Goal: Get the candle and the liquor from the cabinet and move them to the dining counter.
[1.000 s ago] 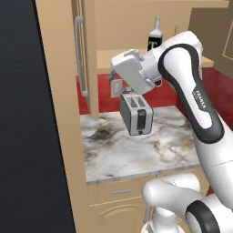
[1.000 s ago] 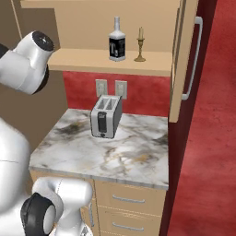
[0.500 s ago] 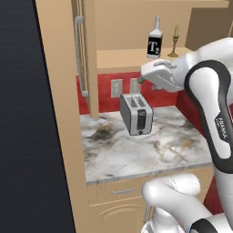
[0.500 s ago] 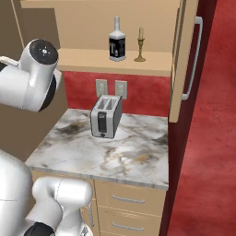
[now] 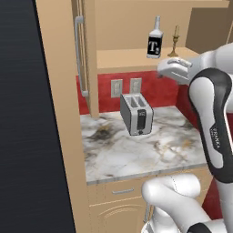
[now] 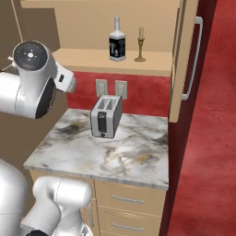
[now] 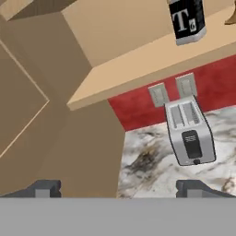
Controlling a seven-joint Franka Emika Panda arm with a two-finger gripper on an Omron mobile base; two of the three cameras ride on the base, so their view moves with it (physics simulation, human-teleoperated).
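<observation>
The liquor is a black bottle with a white "T", upright on the open cabinet's shelf. The small candle on its brass holder stands just right of it; its foot peeks in at the hand view's top right corner. My gripper is open and holds nothing, with both dark fingertips spread wide. My hand hovers well out in front of the shelf, off to the side of the bottle. The dining counter is out of view.
A silver toaster stands on the small marble worktop under the shelf. Two wall sockets sit on the red backsplash. Cabinet doors with silver bar handles hang open at both sides.
My arm has swung right, from in front of the toaster to well out in front of the shelf, off to the side of the bottle. The gripper stayed open. Bottle and candle have not moved.
</observation>
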